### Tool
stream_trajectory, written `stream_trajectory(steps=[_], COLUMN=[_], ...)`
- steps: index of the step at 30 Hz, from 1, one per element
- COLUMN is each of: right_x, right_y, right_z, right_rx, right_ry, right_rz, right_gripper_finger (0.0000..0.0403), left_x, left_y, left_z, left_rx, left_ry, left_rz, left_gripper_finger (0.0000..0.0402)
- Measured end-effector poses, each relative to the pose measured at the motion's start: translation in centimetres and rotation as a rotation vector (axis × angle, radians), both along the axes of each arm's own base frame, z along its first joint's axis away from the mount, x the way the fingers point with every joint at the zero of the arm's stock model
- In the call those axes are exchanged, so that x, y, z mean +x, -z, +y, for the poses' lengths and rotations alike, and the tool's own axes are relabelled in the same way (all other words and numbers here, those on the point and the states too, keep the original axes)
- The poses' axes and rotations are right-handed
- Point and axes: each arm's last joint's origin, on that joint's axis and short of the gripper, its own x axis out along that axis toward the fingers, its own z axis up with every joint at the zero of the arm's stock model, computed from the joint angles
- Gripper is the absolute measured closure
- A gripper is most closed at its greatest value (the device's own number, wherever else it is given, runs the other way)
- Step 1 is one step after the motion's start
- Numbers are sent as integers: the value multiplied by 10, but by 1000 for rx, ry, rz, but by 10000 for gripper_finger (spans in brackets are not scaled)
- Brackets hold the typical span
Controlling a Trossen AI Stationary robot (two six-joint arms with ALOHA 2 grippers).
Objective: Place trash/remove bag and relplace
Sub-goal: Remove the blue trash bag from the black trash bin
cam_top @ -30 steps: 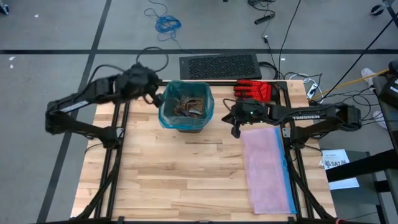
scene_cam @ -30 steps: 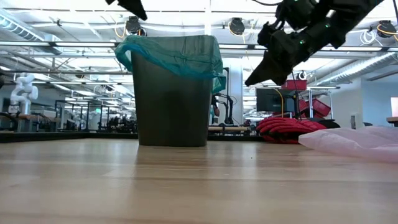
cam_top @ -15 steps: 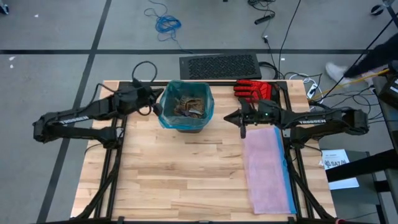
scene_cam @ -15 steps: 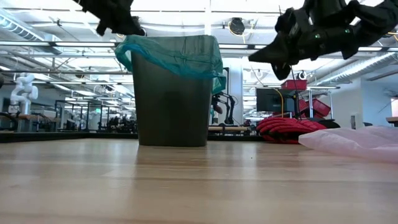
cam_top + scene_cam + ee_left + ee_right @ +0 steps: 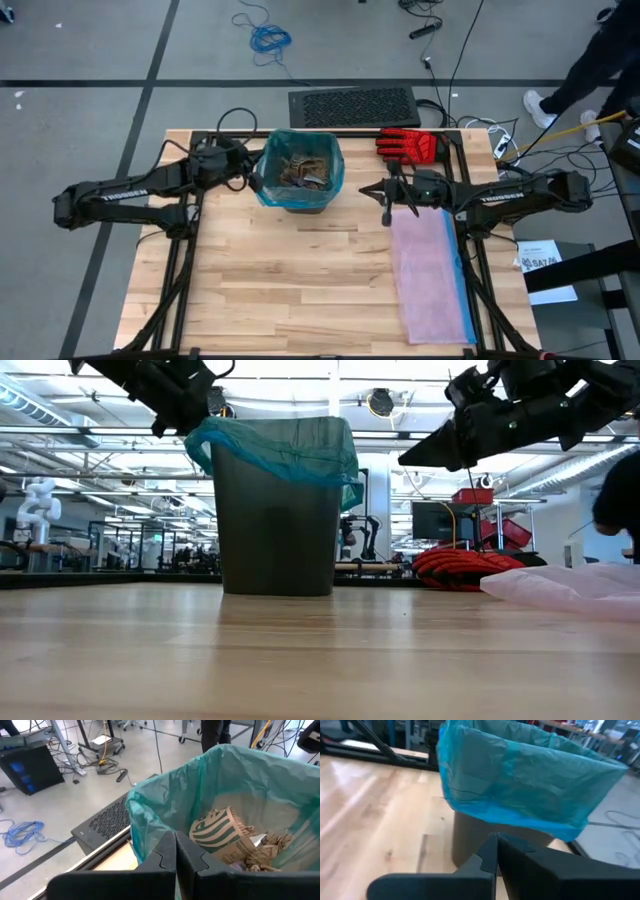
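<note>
A dark bin (image 5: 297, 195) (image 5: 277, 530) stands near the table's far edge. It is lined with the teal bag (image 5: 270, 180) (image 5: 165, 805) (image 5: 520, 780), whose top is folded over the rim. Crumpled brown trash (image 5: 303, 172) (image 5: 225, 837) lies inside. My left gripper (image 5: 251, 171) (image 5: 176, 840) is shut, just left of the bag's rim and at about rim height, with no clear gap. My right gripper (image 5: 366, 190) (image 5: 496, 840) is shut and level. It points at the bin's right side and stands clear of it.
A red-and-black glove (image 5: 408, 145) lies right of the bin at the far edge. A pale pink bag (image 5: 430, 270) lies flat along the table's right side. A person (image 5: 600, 55) walks beyond the far right corner. Bare wood (image 5: 290, 290) fills the near-left part.
My left gripper has come down from above the bin's far-left side to rim height beside the bag's left edge. My right gripper has tipped up from pointing down at the table to level, facing the bin. The bin and bag have stayed put.
</note>
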Motion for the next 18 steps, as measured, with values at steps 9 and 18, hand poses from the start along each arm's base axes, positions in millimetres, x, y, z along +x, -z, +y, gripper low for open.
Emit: stream_trajectory(steps=[9, 18], right_x=[1, 4], right_y=[0, 1], right_z=[11, 23], right_rx=[-227, -387], right_ry=[79, 26], right_rz=[59, 93], right_gripper_finger=[349, 284], left_x=[0, 0], left_y=[0, 0], left_z=[0, 0], left_rx=[-18, -17], left_ry=[-12, -13], left_rz=[-16, -21], left_gripper_finger=[401, 402])
